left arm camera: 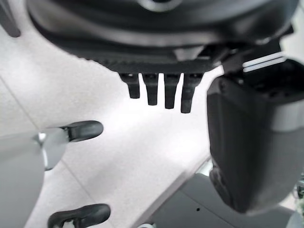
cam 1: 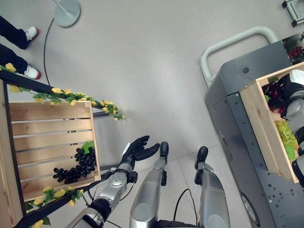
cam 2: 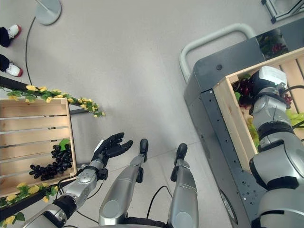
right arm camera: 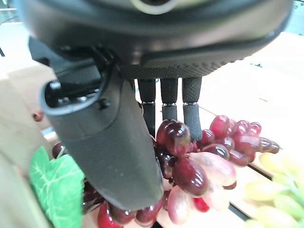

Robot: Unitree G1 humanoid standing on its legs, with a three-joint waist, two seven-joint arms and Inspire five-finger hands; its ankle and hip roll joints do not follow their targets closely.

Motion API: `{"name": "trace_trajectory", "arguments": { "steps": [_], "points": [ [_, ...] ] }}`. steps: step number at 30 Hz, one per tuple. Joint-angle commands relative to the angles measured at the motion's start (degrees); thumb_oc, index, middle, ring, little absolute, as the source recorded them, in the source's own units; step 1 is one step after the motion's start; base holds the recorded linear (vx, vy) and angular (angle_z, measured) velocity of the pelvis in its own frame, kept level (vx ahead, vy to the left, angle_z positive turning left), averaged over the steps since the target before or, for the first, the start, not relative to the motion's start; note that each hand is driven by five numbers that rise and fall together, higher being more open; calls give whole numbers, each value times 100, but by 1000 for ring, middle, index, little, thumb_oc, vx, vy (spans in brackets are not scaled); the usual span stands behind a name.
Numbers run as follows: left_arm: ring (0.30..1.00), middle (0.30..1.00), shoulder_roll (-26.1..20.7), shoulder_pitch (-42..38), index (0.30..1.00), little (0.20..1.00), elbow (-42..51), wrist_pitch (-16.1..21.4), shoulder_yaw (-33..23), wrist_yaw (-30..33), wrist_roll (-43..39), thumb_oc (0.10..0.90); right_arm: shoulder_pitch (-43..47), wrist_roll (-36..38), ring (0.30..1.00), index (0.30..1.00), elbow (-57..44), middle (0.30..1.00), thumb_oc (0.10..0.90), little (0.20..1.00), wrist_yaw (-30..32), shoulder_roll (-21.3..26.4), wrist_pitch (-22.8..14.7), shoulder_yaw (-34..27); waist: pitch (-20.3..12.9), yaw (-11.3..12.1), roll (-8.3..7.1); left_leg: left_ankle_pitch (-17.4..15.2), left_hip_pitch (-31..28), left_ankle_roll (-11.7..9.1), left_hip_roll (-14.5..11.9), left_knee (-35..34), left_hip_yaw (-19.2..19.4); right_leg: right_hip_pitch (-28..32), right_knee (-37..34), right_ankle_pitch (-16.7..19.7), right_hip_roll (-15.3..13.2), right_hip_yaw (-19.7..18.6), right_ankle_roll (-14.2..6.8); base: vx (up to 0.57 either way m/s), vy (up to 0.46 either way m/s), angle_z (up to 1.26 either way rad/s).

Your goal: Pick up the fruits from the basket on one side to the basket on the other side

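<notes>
A bunch of black grapes [cam 1: 78, 166] lies in the near corner of the wooden crate [cam 1: 47, 123] on my left. My left hand [cam 1: 137, 149] hovers over the floor just right of that crate, open with straight fingers [left arm camera: 164, 92] and nothing in it. On my right, a second wooden crate [cam 2: 228, 114] holds red grapes [right arm camera: 199, 161], green grapes [cam 1: 287, 137] and a green leaf [right arm camera: 52, 185]. My right hand [right arm camera: 104, 142] reaches down into this crate. Its curling fingers [right arm camera: 164, 107] stand behind the red bunch and its thumb in front, right at the grapes.
The right crate sits on a grey cart [cam 1: 237, 118] with a white handle [cam 1: 228, 45]. A yellow flower garland [cam 1: 80, 97] edges the left crate's stand. A person's shoes [cam 1: 31, 33] and a round stand base [cam 1: 66, 12] are on the floor far left.
</notes>
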State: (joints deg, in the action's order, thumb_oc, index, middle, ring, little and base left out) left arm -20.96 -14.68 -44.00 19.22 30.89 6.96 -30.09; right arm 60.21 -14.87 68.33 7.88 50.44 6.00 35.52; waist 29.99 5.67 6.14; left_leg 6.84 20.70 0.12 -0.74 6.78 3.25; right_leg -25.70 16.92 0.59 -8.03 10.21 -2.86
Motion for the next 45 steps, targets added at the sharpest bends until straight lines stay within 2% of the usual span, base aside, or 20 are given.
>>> {"name": "trace_trajectory", "arguments": {
  "steps": [1, 9, 12, 17, 21, 25, 31, 35, 38, 45],
  "points": [
    [900, 900, -129, 188, 900, 900, 198, 316, -195, 15, -55, 800, 242, 423, 300, 300, -135, 300, 400, 300, 691, 532, -69, -287, -95, -77, -180, -702, 143, 148, 242, 970, 109, 312, 203, -39, 10, 100, 136, 47, 24, -2],
    [900, 900, -120, 209, 900, 900, 222, 306, -221, -27, -65, 800, -219, 1046, 300, 300, -590, 300, 400, 300, 958, 628, -237, -763, -282, -176, -372, -882, -237, 158, 188, 1021, 195, 758, 32, -54, 15, -2, 147, 23, 25, -2],
    [900, 900, -93, 250, 900, 900, 264, 338, -270, -120, -204, 800, -569, 1341, 300, 300, -865, 300, 400, 300, 1018, 651, -425, -1021, -392, -217, -452, -978, -442, 173, 177, 1028, 229, 1003, -24, -100, 4, -35, 163, 17, 46, -6],
    [900, 900, -61, 420, 900, 900, 346, 156, -340, -318, -243, 800, -1262, 1508, 300, 300, -1267, 300, 400, 300, 1146, 581, -733, -1466, -625, -267, -566, -1054, -852, 174, 145, 938, 228, 1472, -200, -117, 10, -78, 156, 85, 11, -5],
    [900, 900, -75, 672, 900, 900, 362, 60, -397, -434, 95, 800, -1775, 1688, 300, 300, -1753, 300, 400, 300, 1094, 486, -895, -1766, -1087, -324, -681, -915, -1491, 114, 108, 310, 184, 2091, -795, 10, 71, -166, 58, 175, 5, -10],
    [900, 900, -202, 847, 900, 900, 628, 126, -399, -391, 303, 800, -2148, 1768, 300, 300, -2342, 300, 400, 300, 1199, 373, -921, -1910, -1486, -361, -728, -730, -1880, 58, 61, -313, 119, 2345, -1247, 203, 129, -254, -45, 126, 13, -3],
    [900, 900, -444, 809, 900, 900, 1288, 59, -534, -375, 307, 800, -2509, 1793, 300, 300, -3147, 300, 400, 300, 1347, 199, -946, -2161, -1965, -358, -753, -492, -2218, -28, -11, -1025, 55, 2601, -1828, 439, 206, -262, -135, 69, 1, -1],
    [900, 900, -537, 726, 900, 900, 1605, -75, -556, -429, 399, 800, -2558, 1857, 300, 300, -3409, 300, 400, 300, 1230, 181, -989, -2287, -2122, -348, -761, -431, -2262, -73, -41, -1178, 34, 2714, -2082, 543, 250, -201, -160, 3, -10, 9],
    [900, 900, -629, 537, 900, 900, 1827, -127, -531, -474, 485, 800, -2384, 2203, 300, 300, -3591, 300, 400, 300, 1087, 156, -1082, -2286, -2219, -317, -759, -428, -2198, -109, -52, -1178, -26, 2731, -2179, 554, 256, -132, -165, -44, 4, 7],
    [900, 900, -1051, -23, 900, 900, 2534, -549, -628, -471, 1341, 800, -2356, 4142, 300, 300, -4319, 300, 400, 300, -47, -303, -1082, -2479, -2405, -282, -742, -446, -2391, -99, -62, -1178, -80, 2980, -2151, 445, 235, -10, -146, 35, 18, 6]
  ]
}}
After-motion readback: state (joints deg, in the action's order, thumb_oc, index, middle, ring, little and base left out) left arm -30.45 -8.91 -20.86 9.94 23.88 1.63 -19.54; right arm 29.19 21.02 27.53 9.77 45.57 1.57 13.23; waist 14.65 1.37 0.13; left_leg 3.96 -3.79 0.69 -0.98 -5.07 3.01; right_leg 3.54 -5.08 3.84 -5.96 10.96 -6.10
